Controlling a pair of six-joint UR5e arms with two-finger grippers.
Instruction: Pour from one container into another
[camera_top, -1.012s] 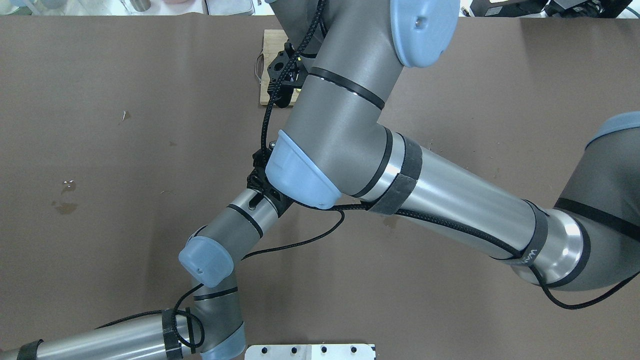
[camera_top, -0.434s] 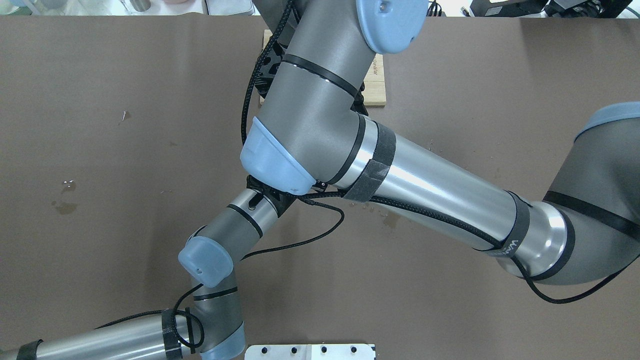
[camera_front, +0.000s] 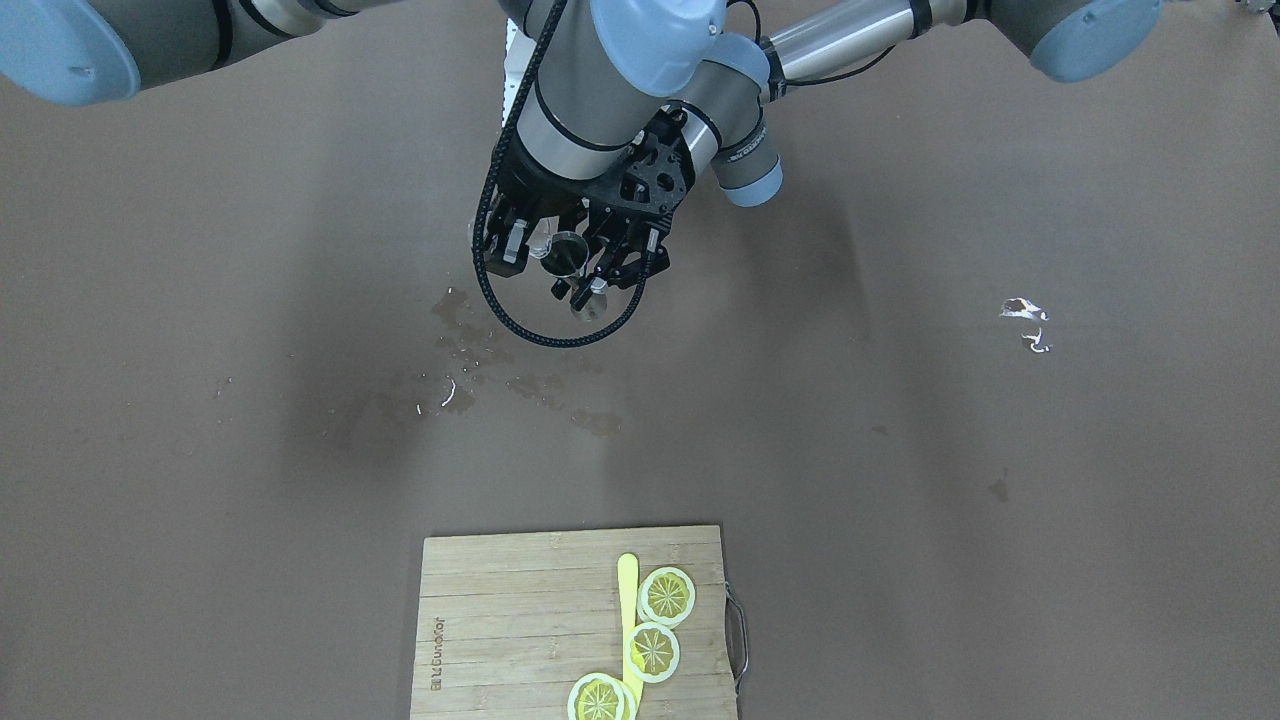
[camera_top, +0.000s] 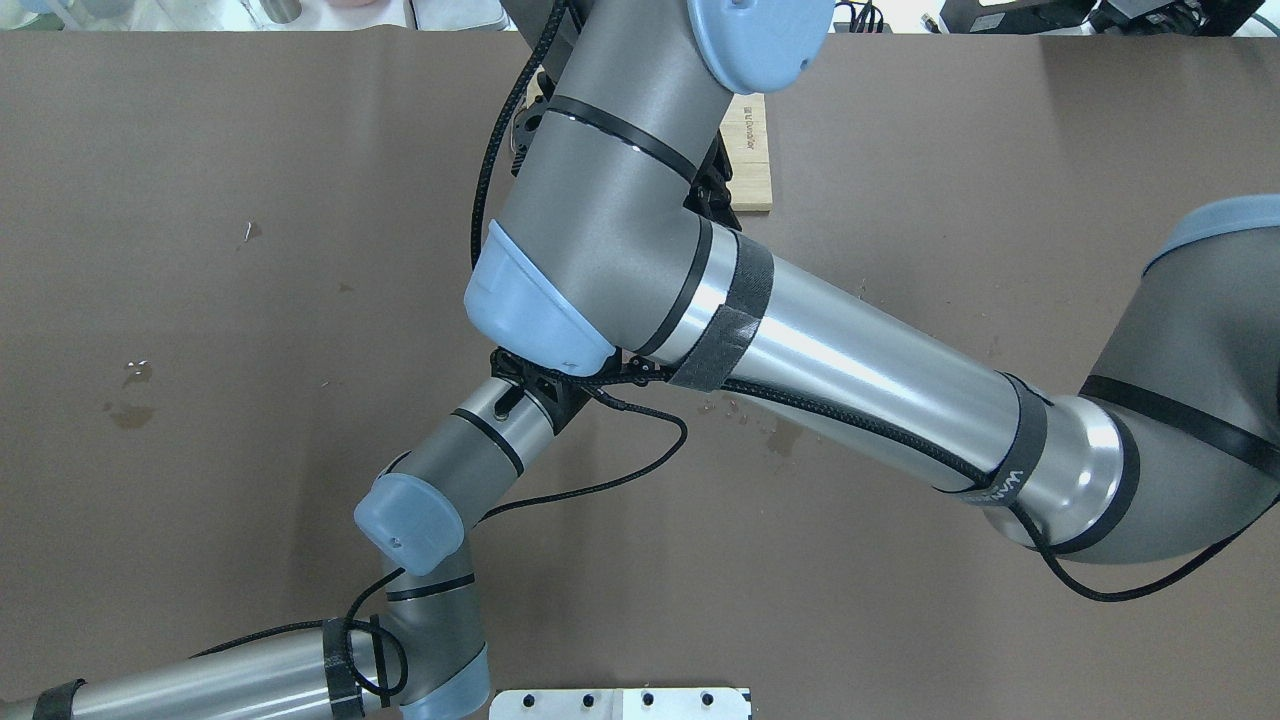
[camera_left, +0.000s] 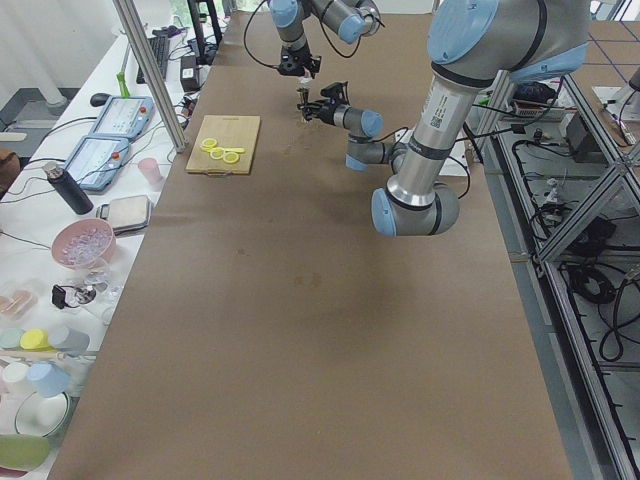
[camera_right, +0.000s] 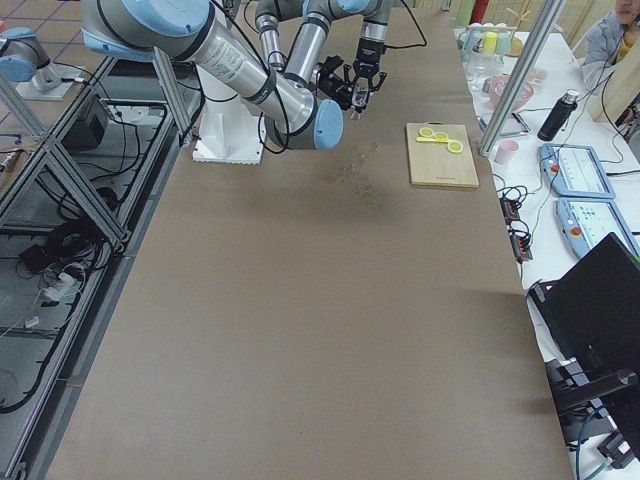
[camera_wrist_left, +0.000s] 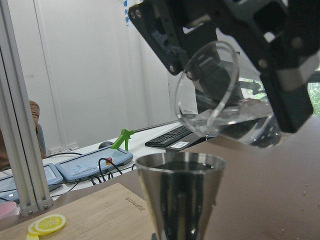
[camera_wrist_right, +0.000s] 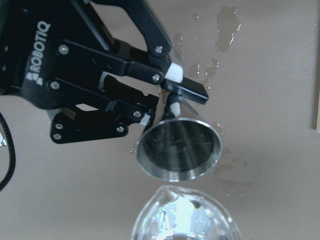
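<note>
My left gripper (camera_wrist_right: 172, 92) is shut on the narrow base of a metal cup (camera_wrist_right: 179, 148), holding it upright above the table. The cup (camera_wrist_left: 180, 195) fills the foreground of the left wrist view. Just above it is a clear glass (camera_wrist_left: 220, 100), tilted with its rim toward the cup's mouth and clear liquid lying in its lower side. My right gripper (camera_wrist_left: 240, 85) is shut on the glass. I see no stream between them. From the front, the cup (camera_front: 565, 252) sits in the left gripper's fingers. Overhead, my right arm hides both grippers.
A wooden cutting board (camera_front: 500, 620) with lemon slices (camera_front: 667, 595) and a yellow stick lies at the table's far side from me. Wet patches (camera_front: 480, 360) spread on the brown table below the cup. Small shining puddles lie to the side.
My right arm's wrist and forearm have swung toward the overhead view's left, uncovering the board's right part. The left arm has stayed in place.
</note>
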